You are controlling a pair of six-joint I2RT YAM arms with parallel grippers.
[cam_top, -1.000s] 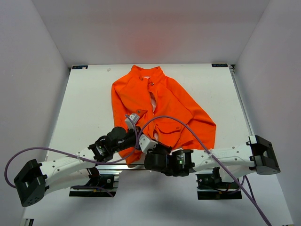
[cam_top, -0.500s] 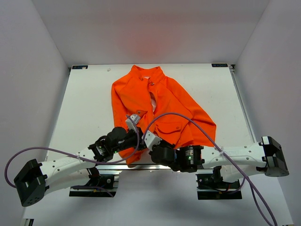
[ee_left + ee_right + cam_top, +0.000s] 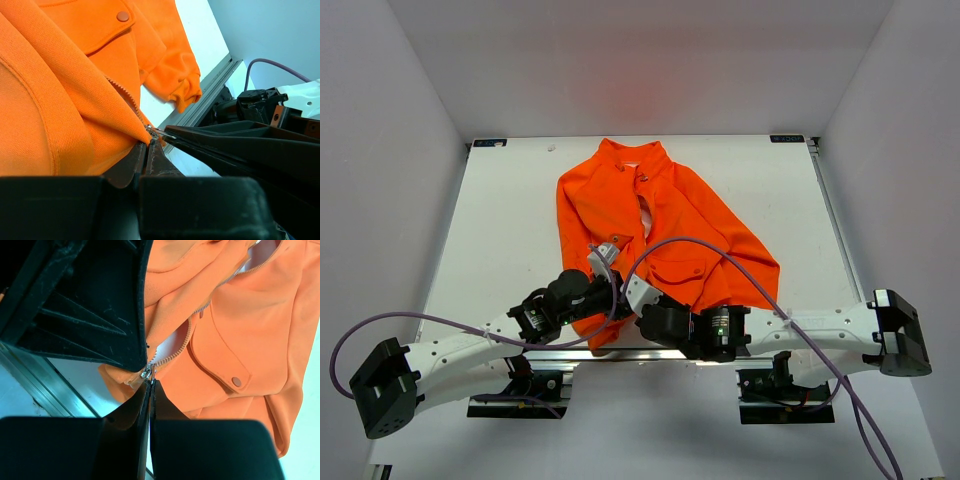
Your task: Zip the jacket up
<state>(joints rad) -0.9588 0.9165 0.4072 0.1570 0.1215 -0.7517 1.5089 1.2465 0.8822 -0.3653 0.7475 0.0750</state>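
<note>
Since a second ago my right arm has only turned a little at the jacket's (image 3: 655,215) bottom hem, and my right gripper (image 3: 150,385) has gone from part open to pressed together. Its tips now sit right at the zipper pull (image 3: 147,373) at the bottom end of the teeth and look to be pinching it. My left arm hasn't shifted. My left gripper (image 3: 146,150) is clamped on the jacket's hem just beside that pull, with orange fabric between the fingertips. The two grippers meet tip to tip at the hem.

The jacket is orange and lies flat, front up, on the white surface (image 3: 500,220), collar at the far end. The front is unzipped and pale pink lining shows in the gap above the pull. A flap pocket snap (image 3: 235,381) sits on the panel just beside the zipper. A sleeve cuff (image 3: 182,92) lies off to the side of the hem. My right arm's purple cable (image 3: 720,258) arcs over the jacket's lower half.
</note>
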